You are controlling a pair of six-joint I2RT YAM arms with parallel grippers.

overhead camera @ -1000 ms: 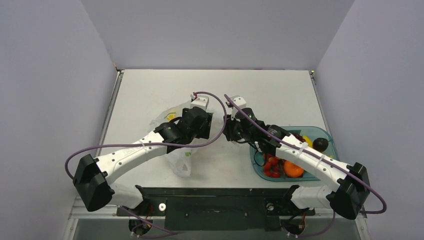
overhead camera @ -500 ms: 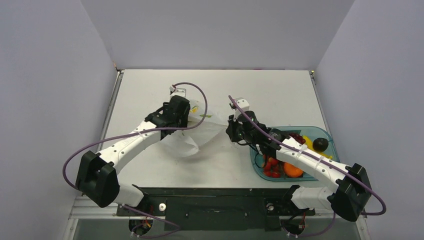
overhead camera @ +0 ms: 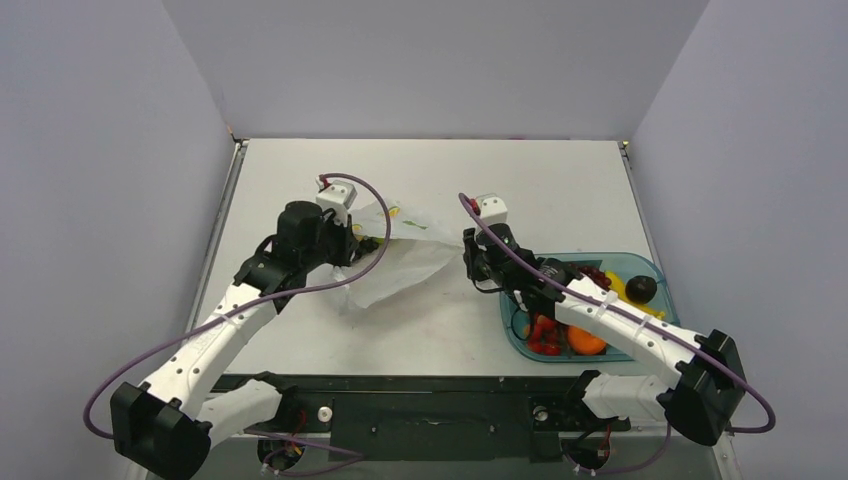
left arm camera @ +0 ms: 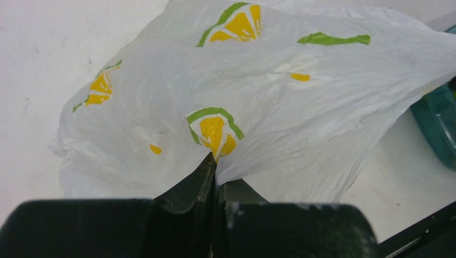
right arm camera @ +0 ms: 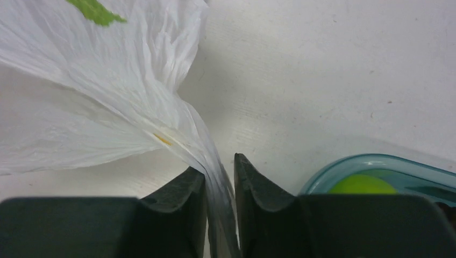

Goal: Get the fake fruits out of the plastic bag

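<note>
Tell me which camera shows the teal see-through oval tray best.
The top external view: the teal see-through oval tray appears nearly whole, fruits inside, though the right arm crosses it. The left wrist view catches only a teal sliver at the picture's right edge; the right wrist view shows one curved end holding a green fruit.

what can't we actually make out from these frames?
- Inside of the thin white lemon-print plastic bag: every view, the crinkled film folds over itself; a leftover fruit cannot be ruled out.
- Teal see-through oval tray: top view, the right arm crosses it, so its fruits cannot be counted; both wrist views cut it at the frame edge.
- Dark round fruit in the tray: top view, too small to name.
</note>
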